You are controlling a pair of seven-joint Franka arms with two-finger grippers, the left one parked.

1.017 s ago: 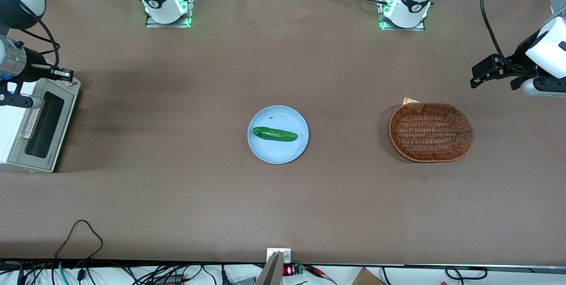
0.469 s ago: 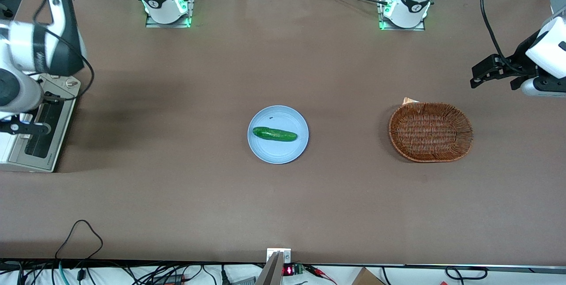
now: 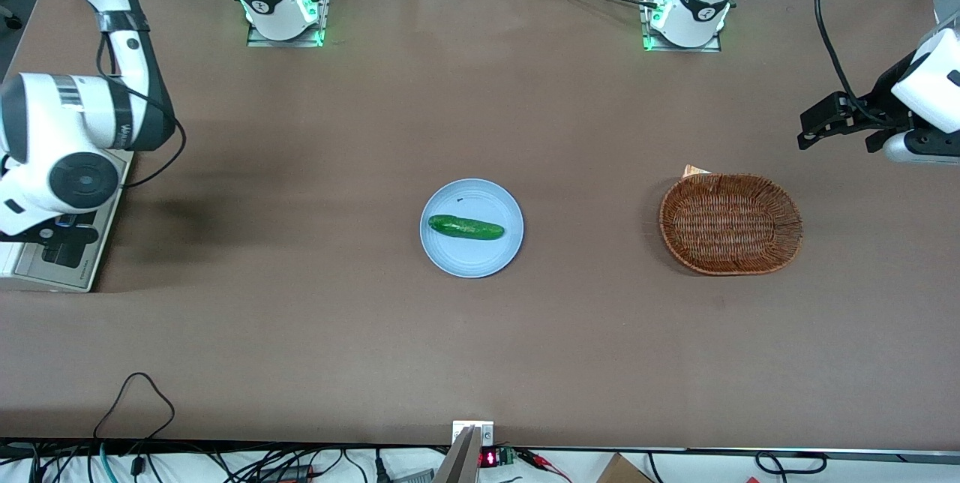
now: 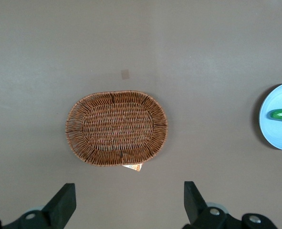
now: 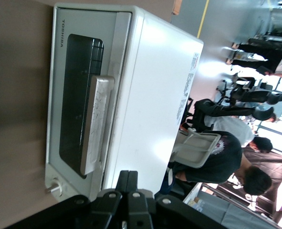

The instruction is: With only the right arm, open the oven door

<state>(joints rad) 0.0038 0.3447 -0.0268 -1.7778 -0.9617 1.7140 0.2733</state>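
Observation:
The off-white oven [image 3: 46, 270] stands at the working arm's end of the table, mostly covered by the right arm [image 3: 71, 142]. In the right wrist view the oven [image 5: 152, 90] shows its oven door [image 5: 78, 102] closed flat against the body, with dark glass and a silver bar handle [image 5: 97, 123]. A round knob [image 5: 55, 188] sits beside the door. My gripper [image 5: 133, 183] hangs above the oven's top near the knob end, fingers pressed together with nothing between them. It touches neither the handle nor the door.
A blue plate [image 3: 487, 258] with a green cucumber [image 3: 465, 227] lies mid-table. A wicker basket [image 3: 730, 223] sits toward the parked arm's end, also in the left wrist view [image 4: 116, 128]. People and chairs show off the table past the oven.
The right arm has swung nearer to the front camera over the oven. Its big white joint now covers the knobs and most of the door that showed a second ago.

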